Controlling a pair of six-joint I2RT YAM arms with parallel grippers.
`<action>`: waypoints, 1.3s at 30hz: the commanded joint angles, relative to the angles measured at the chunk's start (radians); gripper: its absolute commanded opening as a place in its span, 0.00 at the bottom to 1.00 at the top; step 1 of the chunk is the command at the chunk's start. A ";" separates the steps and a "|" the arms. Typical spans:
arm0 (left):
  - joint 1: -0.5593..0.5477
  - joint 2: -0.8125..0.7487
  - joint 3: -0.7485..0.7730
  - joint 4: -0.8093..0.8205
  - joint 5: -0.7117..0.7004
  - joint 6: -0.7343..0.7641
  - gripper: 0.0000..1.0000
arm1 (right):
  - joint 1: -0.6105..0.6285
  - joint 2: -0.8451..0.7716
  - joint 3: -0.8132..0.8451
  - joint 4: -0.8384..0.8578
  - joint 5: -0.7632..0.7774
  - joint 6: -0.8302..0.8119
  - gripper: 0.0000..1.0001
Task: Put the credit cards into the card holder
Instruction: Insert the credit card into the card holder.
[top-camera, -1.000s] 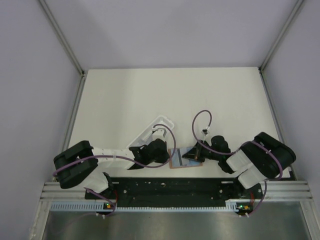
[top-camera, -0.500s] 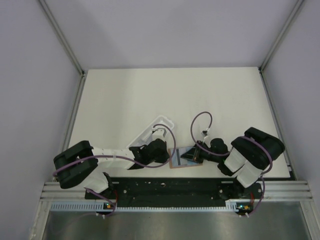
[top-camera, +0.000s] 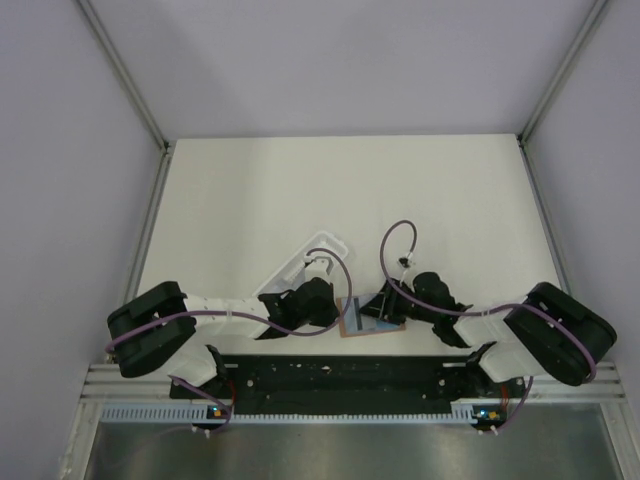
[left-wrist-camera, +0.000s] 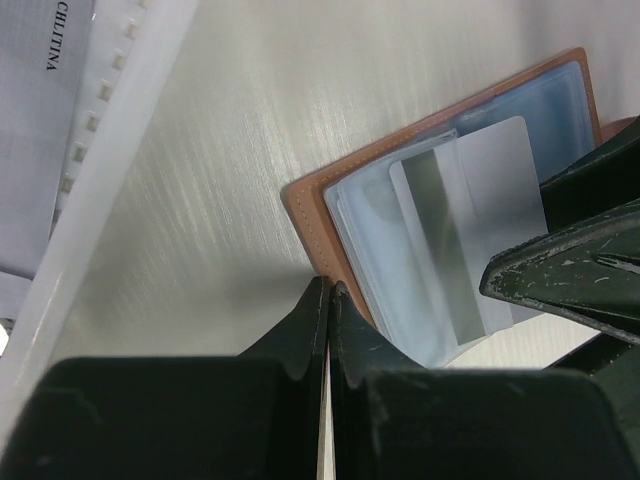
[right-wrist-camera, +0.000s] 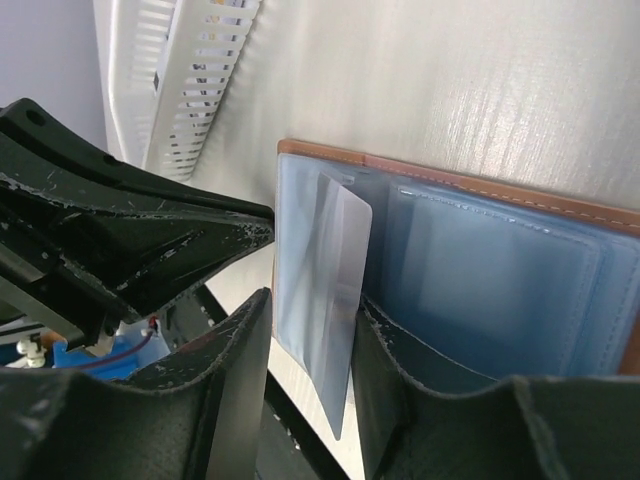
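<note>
top view: one card holder (top-camera: 368, 320), open flat at the near edge of the table (top-camera: 300, 190), between left gripper (top-camera: 338, 312) and right gripper (top-camera: 383, 308); one white tray (top-camera: 300, 262) just far-left of it.
left wrist: left fingers pressed together, tips at the holder's brown edge; grip on it cannot be told. one credit card (left-wrist-camera: 480, 200) partly inside a pale-blue pocket.
right wrist: right fingers narrowly apart, that one card loose between them.

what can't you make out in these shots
- Left hand grip: left wrist view, its shut fingers hide whether they pinch the orange-brown leather card holder.
- Silvery striped credit card: both wrist views, overlapping clear sleeves hide whether it sits inside a pocket.
- White plastic tray contents: top view, left arm covers part, too small.
</note>
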 joint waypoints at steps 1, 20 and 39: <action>-0.004 -0.014 0.017 0.027 0.011 0.000 0.00 | 0.016 -0.058 0.041 -0.159 0.055 -0.073 0.39; -0.004 0.000 0.021 0.036 0.021 0.001 0.00 | 0.018 -0.229 0.058 -0.394 0.130 -0.147 0.46; -0.004 -0.005 0.024 0.032 0.018 -0.002 0.00 | 0.018 -0.312 0.277 -0.857 0.179 -0.273 0.49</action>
